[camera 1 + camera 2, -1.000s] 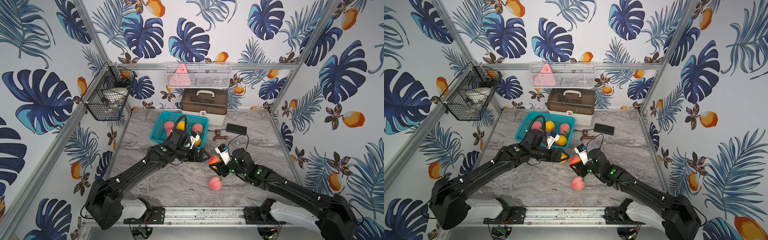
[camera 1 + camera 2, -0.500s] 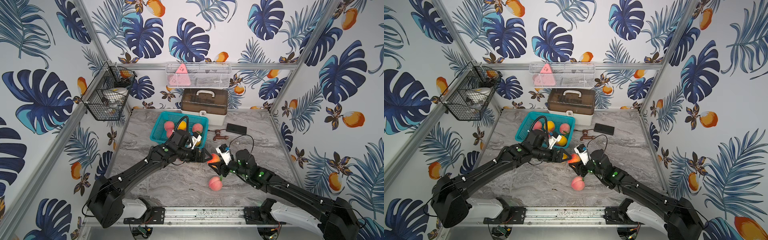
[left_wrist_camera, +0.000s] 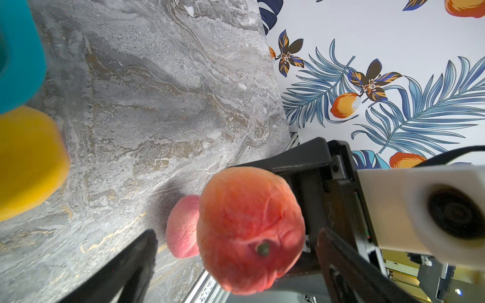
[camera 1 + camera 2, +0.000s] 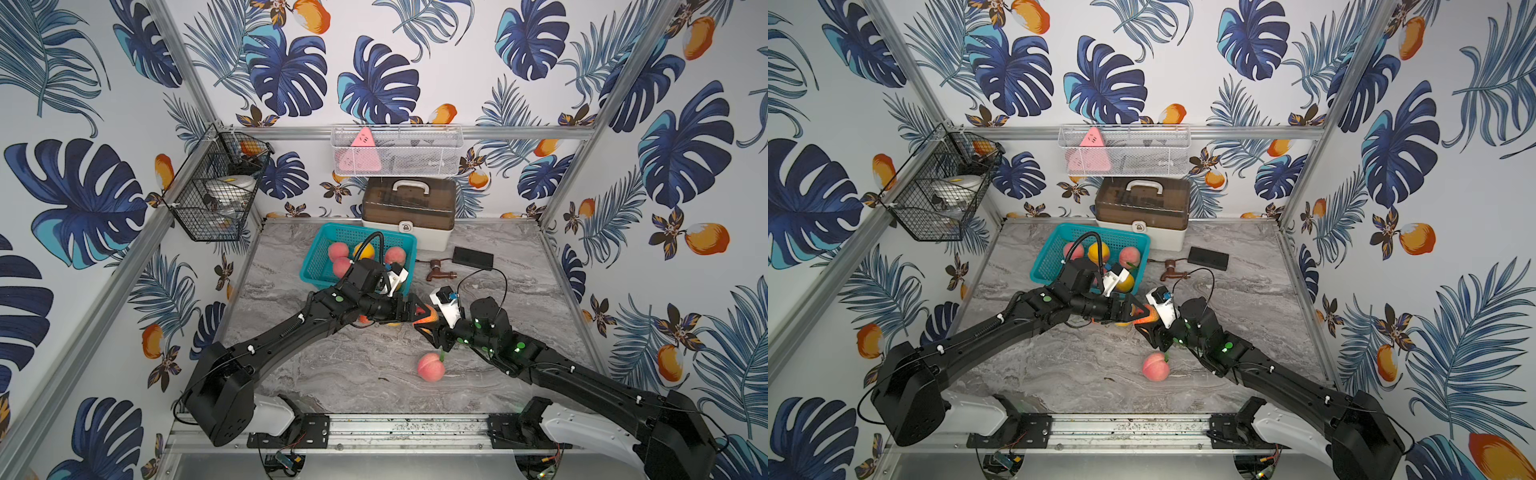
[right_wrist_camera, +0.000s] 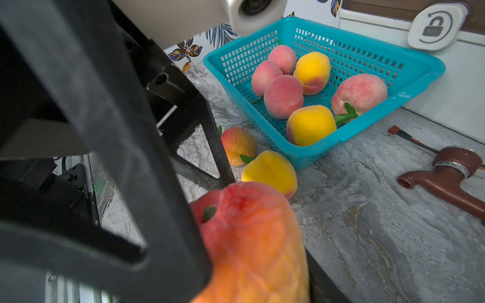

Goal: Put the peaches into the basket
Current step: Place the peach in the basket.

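Left fingers point(image 3: 136, 257) stand spread wide and grip nothing, straddling an orange-red peach point(image 3: 249, 230). The right fingers point(image 5: 147, 199) clamp that peach hard enough to squash it out of round. The two arms meet near the centre in both top views, raised over the grey marbled counter point(image 4: 332, 374). The teal lattice basket point(image 4: 316, 257) sits up and left of that meeting point, near the back of the counter, with six peaches point(image 5: 283, 95) already inside. A yellow peach point(image 5: 269, 170) and an orange peach with a leaf point(image 5: 238, 145) lie on the counter just beside the basket's near wall. A pink peach point(image 4: 431, 367) lies apart, lower in the frame, below the meeting fingers. This looks like a hand-over, and the timing is the main risk. If the right fingers let go before the left ones have closed, the peach would likely drop, roll and perhaps strike the pink one. The left fingers sit close to the right fingers and could pinch them instead of fruit. The soft, squashed skin may spring back and slip out of a shallow hold. A low carry to the basket could knock the two loose peaches aside.
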### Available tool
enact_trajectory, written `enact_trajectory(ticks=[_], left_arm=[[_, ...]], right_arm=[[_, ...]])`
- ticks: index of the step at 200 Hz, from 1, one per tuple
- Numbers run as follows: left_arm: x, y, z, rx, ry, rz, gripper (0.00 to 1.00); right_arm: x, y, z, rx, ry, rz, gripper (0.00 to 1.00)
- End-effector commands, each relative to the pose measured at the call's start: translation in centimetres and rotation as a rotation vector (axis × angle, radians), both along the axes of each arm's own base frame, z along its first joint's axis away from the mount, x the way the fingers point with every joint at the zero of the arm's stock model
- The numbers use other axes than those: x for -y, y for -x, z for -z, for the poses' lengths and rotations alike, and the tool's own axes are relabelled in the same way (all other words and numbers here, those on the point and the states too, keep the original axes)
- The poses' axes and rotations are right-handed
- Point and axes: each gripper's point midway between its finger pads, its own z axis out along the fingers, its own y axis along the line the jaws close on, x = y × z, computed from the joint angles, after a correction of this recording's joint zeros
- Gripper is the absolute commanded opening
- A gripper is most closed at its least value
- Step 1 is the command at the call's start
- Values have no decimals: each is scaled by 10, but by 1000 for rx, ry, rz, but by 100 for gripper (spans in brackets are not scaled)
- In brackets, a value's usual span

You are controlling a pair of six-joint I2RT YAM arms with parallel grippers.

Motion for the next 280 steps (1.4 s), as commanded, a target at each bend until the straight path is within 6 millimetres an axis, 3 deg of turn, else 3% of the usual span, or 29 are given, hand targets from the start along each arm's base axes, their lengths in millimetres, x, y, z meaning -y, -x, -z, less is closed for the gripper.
enact_trajectory(ticks=[1, 90, 200, 212, 240, 280], left_arm=[[7, -2, -8, 19, 35, 10, 98], [22, -1, -2, 3, 33, 32, 89], [27, -1, 0, 0, 29, 39, 68], [26, -1, 1, 1, 18, 39, 66], [24, -2, -1, 12, 5, 37, 64], [14, -9, -1, 43, -73, 19, 62]], right_arm=[[-5, -2, -11, 34, -26, -15, 47], [-7, -1, -14, 47, -34, -26, 47], [-7, -5, -7, 43, -14, -15, 47], [-6, -6, -6, 43, -12, -9, 50], [-6, -8, -4, 31, -1, 1, 70], [-2, -9, -11, 28, 10, 20, 88]])
